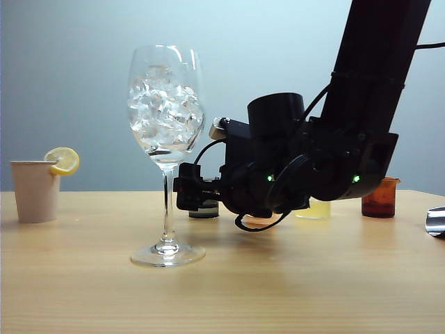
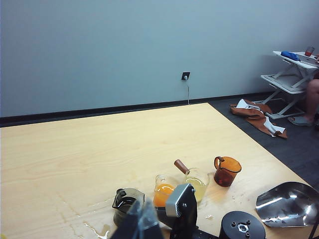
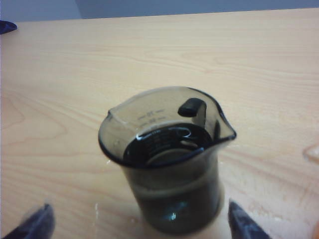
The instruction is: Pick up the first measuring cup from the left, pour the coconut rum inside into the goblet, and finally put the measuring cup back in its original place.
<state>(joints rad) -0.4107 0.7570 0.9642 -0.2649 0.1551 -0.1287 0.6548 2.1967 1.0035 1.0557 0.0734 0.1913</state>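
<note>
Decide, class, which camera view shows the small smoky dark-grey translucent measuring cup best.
The right wrist view: the smoky dark-grey measuring cup fills the frame upright, rim and spout sharp, between the open right gripper fingertips. The left wrist view shows it small at the lower edge. The exterior view shows only a sliver behind the arm.

The first measuring cup (image 3: 167,164) is smoky dark grey and translucent. The goblet (image 1: 165,139) is clear, its ice whitish. The counter (image 1: 222,292) is pale wood with fine grain. Farther right stand an orange-filled cup (image 2: 164,188), a pale yellow one (image 2: 197,182) and an amber-brown one (image 2: 227,171).
</note>
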